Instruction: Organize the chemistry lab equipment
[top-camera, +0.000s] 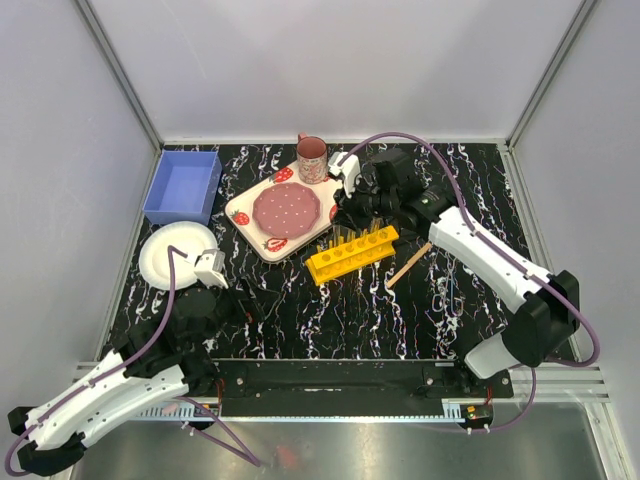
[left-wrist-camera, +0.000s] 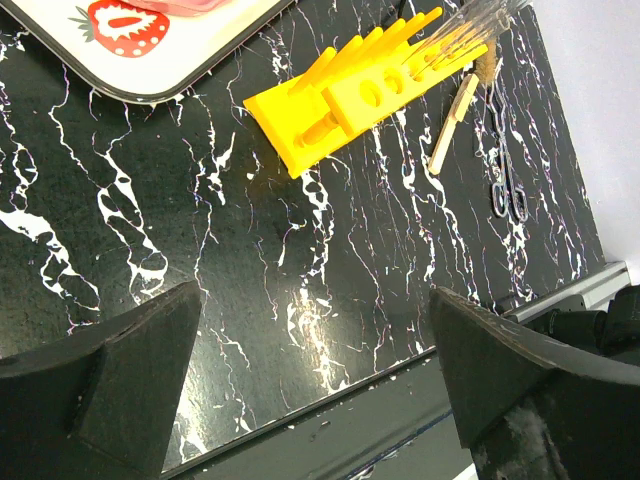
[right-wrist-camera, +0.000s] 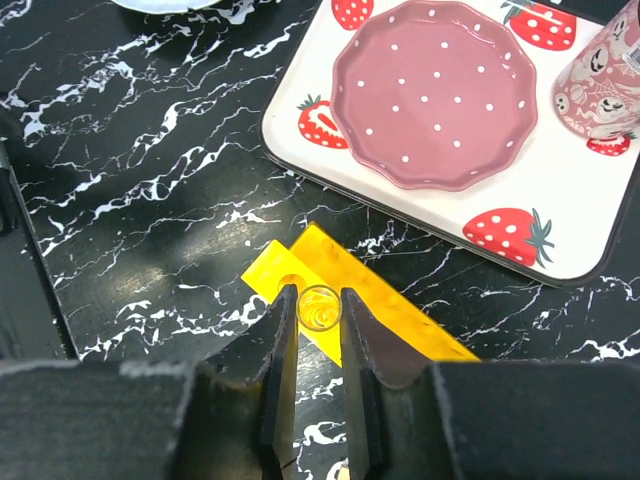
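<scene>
Yellow plastic test-tube rack with a row of round holes (top-camera: 352, 253), sitting mid-way on the black marbled desk (top-camera: 300, 300) just beside the strawberry-patterned square plate (top-camera: 285, 210), a few thin clear tubes (left-wrist-camera: 470, 25) poking out of it. Right tool (right-wrist-camera: 318, 312) right above one end of the rack, pinching a single clear tube (right-wrist-camera: 320, 302) upright, can't tell if its tip is in a hole. Left tool (left-wrist-camera: 310, 390) spread wide, nothing in it, near the white paper plate (top-camera: 170, 250); wooden-handled brush (top-camera: 408, 265) and slim dark metal tools (left-wrist-camera: 508, 185) lying right of the rack.

At the far left of the black marbled table (top-camera: 400, 320) sits a blue bin (top-camera: 178, 216), a white paper plate (top-camera: 150, 262) just in front, while a strawberry-patterned tray (top-camera: 245, 215) carries a pink dotted plate (top-camera: 286, 209) and, at its far corner, a pink mug (top-camera: 312, 159).
</scene>
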